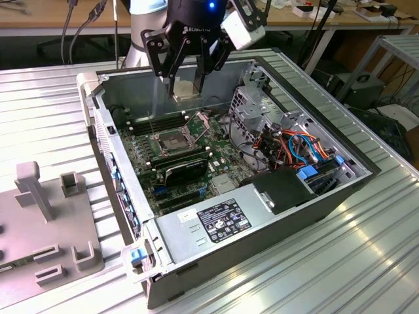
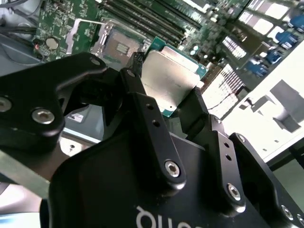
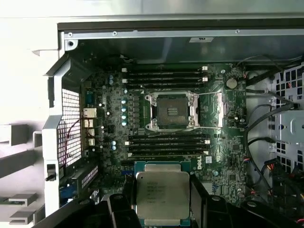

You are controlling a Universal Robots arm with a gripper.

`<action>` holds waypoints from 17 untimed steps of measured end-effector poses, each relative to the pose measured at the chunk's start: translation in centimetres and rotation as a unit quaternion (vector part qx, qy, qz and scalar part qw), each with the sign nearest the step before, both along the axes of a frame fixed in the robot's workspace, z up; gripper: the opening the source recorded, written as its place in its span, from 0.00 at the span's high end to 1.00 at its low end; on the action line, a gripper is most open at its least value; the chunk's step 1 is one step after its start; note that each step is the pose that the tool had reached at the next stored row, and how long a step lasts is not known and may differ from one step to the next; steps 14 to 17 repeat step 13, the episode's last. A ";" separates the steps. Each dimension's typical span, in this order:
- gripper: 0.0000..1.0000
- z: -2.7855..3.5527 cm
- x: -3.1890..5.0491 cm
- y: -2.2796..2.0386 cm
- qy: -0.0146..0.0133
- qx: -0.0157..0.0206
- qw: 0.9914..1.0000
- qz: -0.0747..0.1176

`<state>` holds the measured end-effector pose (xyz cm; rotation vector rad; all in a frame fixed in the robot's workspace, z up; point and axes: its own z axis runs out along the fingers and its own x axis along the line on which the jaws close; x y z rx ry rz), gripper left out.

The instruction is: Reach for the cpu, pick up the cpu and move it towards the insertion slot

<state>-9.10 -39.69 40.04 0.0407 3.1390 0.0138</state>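
Black gripper fingers (image 2: 142, 102) clamp the cpu (image 2: 168, 80) from two opposite sides, as seen in the second wrist view; the gripper (image 1: 186, 82) hangs above the open computer case (image 1: 262, 219) in the exterior view, with the chip (image 1: 185, 88) held level and clear of the board. Silver-grey with a green rim, the cpu (image 3: 162, 197) appears nearest in the first wrist view, gripped between the two dark fingers (image 3: 197, 194). Beyond it lies the green motherboard (image 3: 109, 142), where long black memory slots (image 3: 168, 145) run on either side of the insertion slot (image 3: 171, 111). That slot (image 1: 169, 140) is a square silver frame with a dark centre, its wire bracket (image 3: 209, 95) swung aside, and sits lower than the cpu, apart from it. Farther off, a grey ribbed table (image 1: 366, 261) carries the case.
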 end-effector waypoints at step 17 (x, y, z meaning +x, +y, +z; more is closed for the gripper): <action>0.45 -0.07 0.96 0.15 0.000 0.000 1.000 0.000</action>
